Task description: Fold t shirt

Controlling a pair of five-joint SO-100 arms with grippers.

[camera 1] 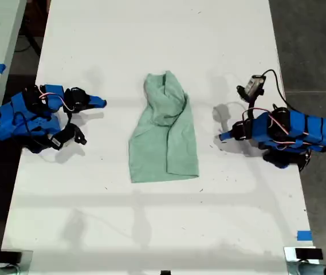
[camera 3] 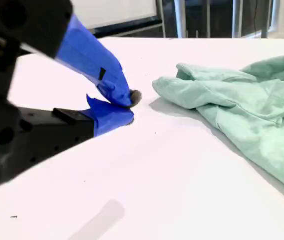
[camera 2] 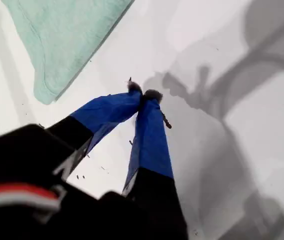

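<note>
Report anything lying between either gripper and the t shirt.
Nothing visible does. Only bare white table lies between my first gripper and the t shirt, and likewise for my second gripper.

I count one t shirt (camera 1: 164, 130) on one white table (camera 1: 151, 34), with my two grippers beside it: my first gripper (camera 2: 142, 95) and my second gripper (camera 3: 128, 107). One bit of blue tape (camera 1: 303, 235) shows at the table's edge, another on a neighbouring table.

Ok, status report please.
My first hand shut, empty. My second hand shut, empty. Shirt rumpled on table between them, untouched. Nothing in the way.
</note>
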